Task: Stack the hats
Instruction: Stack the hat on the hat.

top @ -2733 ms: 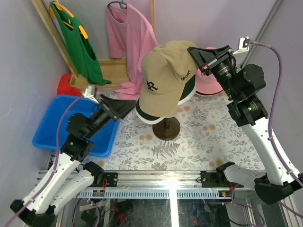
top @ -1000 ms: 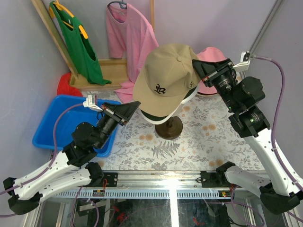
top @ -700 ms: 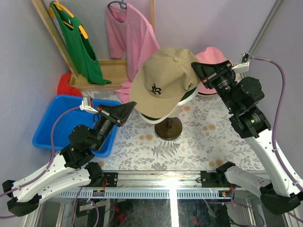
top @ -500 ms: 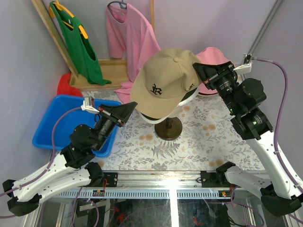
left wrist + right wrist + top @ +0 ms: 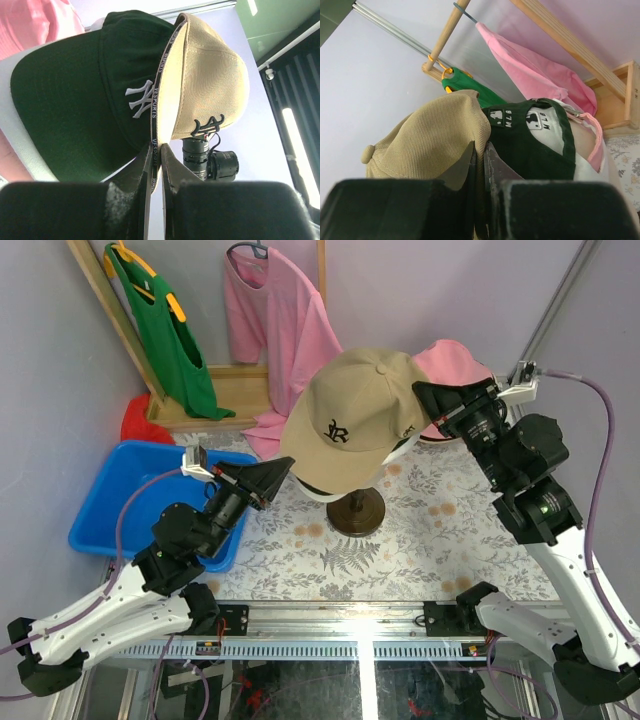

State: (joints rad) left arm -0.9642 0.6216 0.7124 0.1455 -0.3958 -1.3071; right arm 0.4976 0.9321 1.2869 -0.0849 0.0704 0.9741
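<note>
Left hand [image 5: 155, 150] was clamped on the near edge of the tan cap [image 5: 355, 430], which sat over the dark green cap [image 5: 100, 90] on a stand [image 5: 356, 510] mid-worktop [image 5: 430, 530]. Right hand [image 5: 481, 150] pinched its far edge. Pink hat [image 5: 455, 365] sat by the far right corner.

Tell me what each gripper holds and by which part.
Both hold the tan cap: the left gripper pinches its rim edge near the logo, the right gripper pinches the rim on the opposite side.
</note>
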